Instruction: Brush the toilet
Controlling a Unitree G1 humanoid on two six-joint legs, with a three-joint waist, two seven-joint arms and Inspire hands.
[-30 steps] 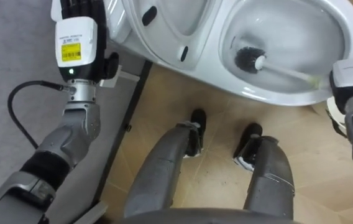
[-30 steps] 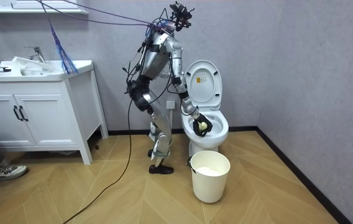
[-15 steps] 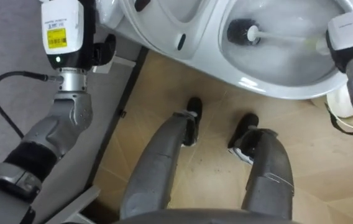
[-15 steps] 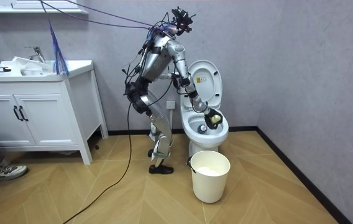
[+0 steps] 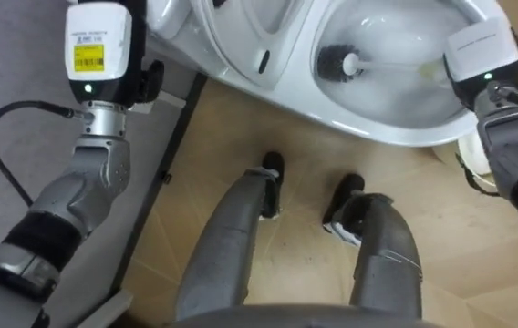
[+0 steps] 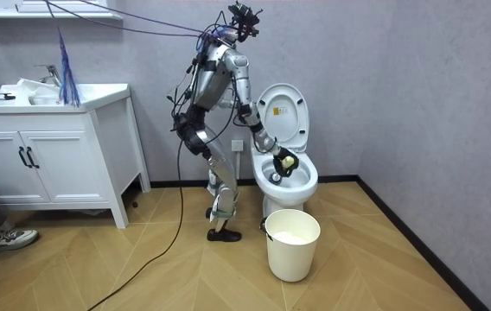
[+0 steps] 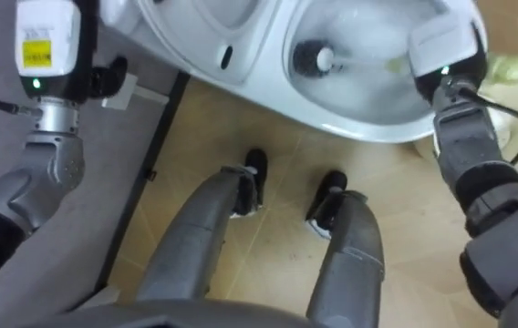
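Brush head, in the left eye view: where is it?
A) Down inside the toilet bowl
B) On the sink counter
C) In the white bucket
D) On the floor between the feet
A: the dark brush head lies inside the toilet bowl, and its pale handle runs off to the right.

A white bucket [image 6: 293,244] stands on the herringbone wooden floor [image 6: 142,276], well apart from a white sink cabinet [image 6: 51,164] with cupboard doors against the grey wall [image 6: 418,86] at the room view's left. A tap [image 6: 48,74] sits on the cabinet's top. A person's shoe [image 6: 2,239] rests at the floor's left edge.
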